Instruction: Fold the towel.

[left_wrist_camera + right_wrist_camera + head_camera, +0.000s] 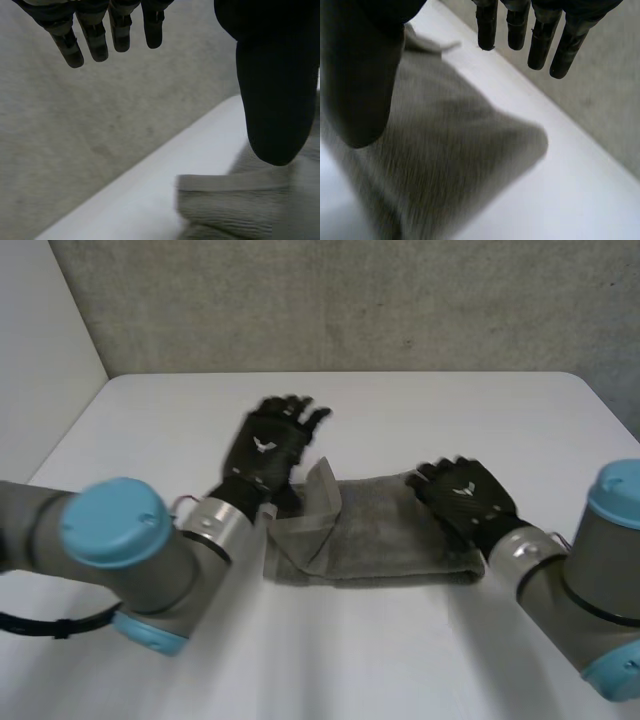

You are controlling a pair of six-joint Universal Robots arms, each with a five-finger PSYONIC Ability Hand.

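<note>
On the smooth white table [400, 640], a ribbed grey towel [380, 530] lies folded long, its left end peaked. The left hand [265, 450] and right hand [468, 495] are at its ends, fingers straight and empty.

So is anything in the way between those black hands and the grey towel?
Nothing visible does. The black left hand is at one end of the folded grey cloth towel, the black right hand at the other, both open.

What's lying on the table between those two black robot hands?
A grey, partly folded cloth towel spans the stretch between the left hand and the right hand, as the head view shows.
</note>
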